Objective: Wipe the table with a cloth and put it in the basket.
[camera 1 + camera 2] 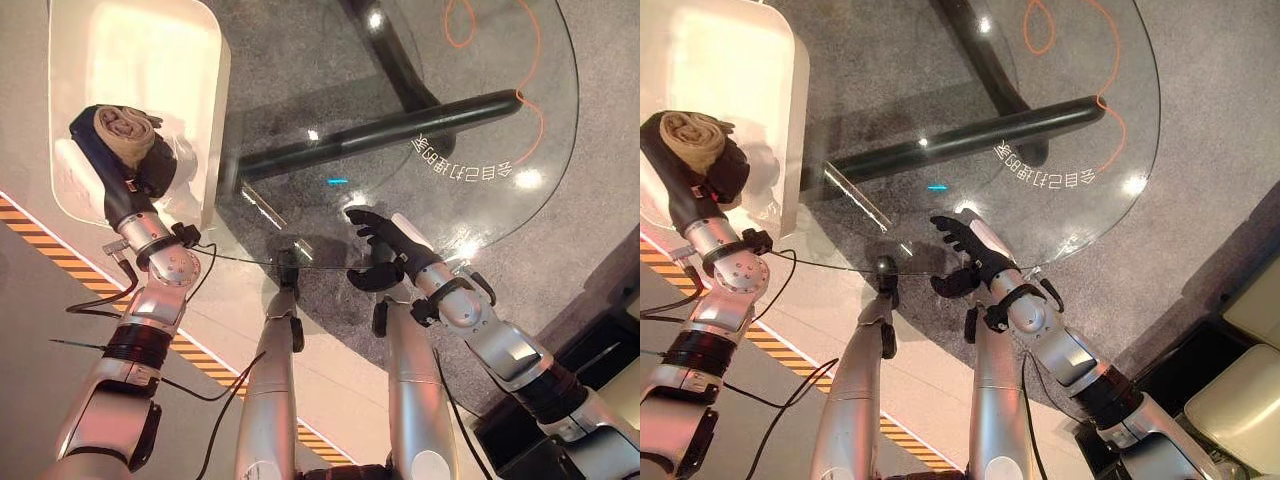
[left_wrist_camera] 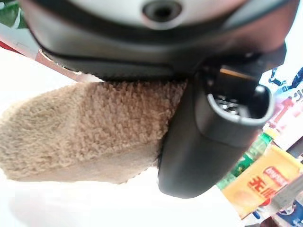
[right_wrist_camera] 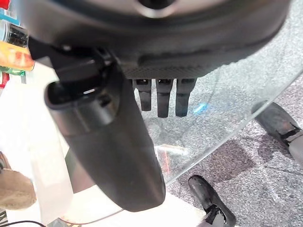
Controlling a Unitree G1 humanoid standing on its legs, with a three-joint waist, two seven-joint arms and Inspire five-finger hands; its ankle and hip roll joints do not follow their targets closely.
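Note:
A rolled beige cloth [image 1: 125,130] is clutched in my left hand [image 1: 105,170], whose fingers curl round it. The hand and cloth hang over the white basket [image 1: 150,50] at the far left, on the round glass table [image 1: 420,60]. In the left wrist view the cloth [image 2: 85,127] is pressed under the palm with the thumb [image 2: 213,137] against it. My right hand [image 1: 385,240] hovers at the table's near edge, fingers [image 3: 163,97] straight and holding nothing.
A dark tubular table base [image 1: 380,135] shows through the glass, with an orange cord [image 1: 535,100] looping at the far right. Yellow-black striped tape [image 1: 40,235] runs along the floor on the left. A pale seat [image 1: 1240,400] stands at the lower right.

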